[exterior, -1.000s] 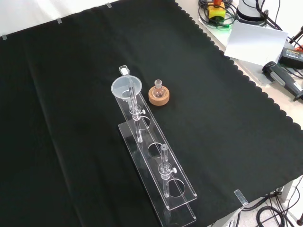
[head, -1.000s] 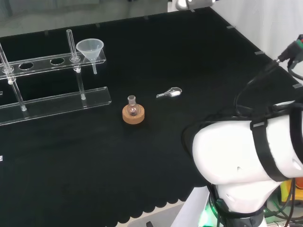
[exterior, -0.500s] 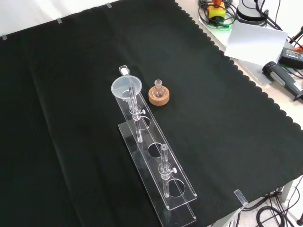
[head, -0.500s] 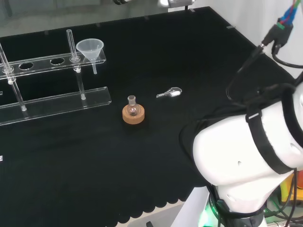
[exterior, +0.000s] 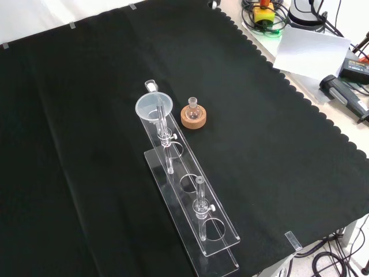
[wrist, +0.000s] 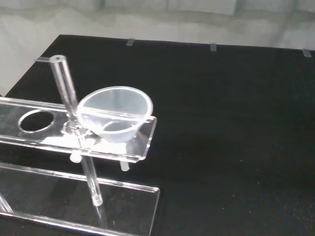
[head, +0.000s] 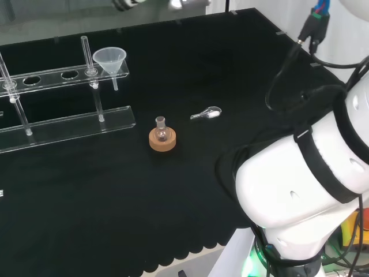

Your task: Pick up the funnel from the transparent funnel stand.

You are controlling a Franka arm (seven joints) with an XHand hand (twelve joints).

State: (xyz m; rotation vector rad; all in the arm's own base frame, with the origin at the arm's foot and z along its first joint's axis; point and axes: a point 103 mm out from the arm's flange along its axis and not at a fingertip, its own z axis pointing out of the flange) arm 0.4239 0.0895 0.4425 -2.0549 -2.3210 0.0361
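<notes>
Funnel point(wrist: 115, 114) sits in unlabelled clear stand point(wrist: 129, 147) — hand's fingers cannot be told.

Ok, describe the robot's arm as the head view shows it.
The arm is made of big, rounded, glossy white links. Black straps wrap round the upper link and hold a bundle of black cables that loops up to a black connector with blue and red wires. A green glow shows by the arm's base.
</notes>
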